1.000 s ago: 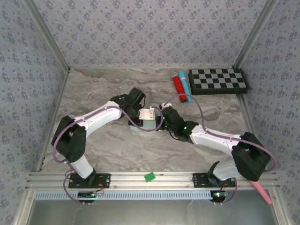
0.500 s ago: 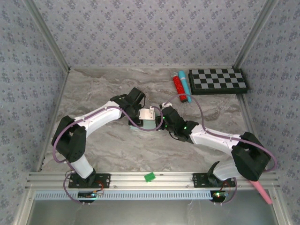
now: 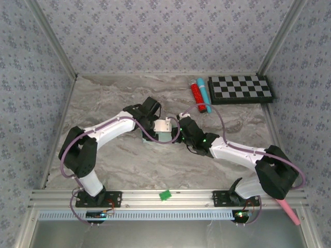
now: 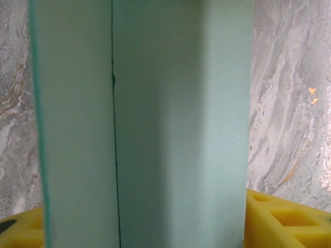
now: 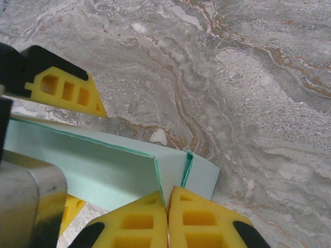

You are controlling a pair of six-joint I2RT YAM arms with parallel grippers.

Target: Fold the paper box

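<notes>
- The right gripper [image 5: 168, 200] has its yellow pads pressed together on a thin wall at the corner of the paper box [image 5: 103, 165], with only that card between them.
- The left gripper [image 4: 150, 222] straddles the box across its width, one finger on each side wall; it is opening.
- In the right wrist view the box's long axis runs from the pads toward 9 o'clock. In the left wrist view it runs from 6 to 12.
- Seen from above, the box sits mid-table. The left gripper reaches it from 10 o'clock and the right from 3 o'clock; both are on it.
- My guess: the next crease turns on that pinched corner wall, with the left arm bracing.
- A red tube [image 3: 196, 94] and a blue tube [image 3: 204, 96] lie at 1 o'clock and a checkerboard [image 3: 240, 89] at 2, all well apart and not obstructing.
</notes>
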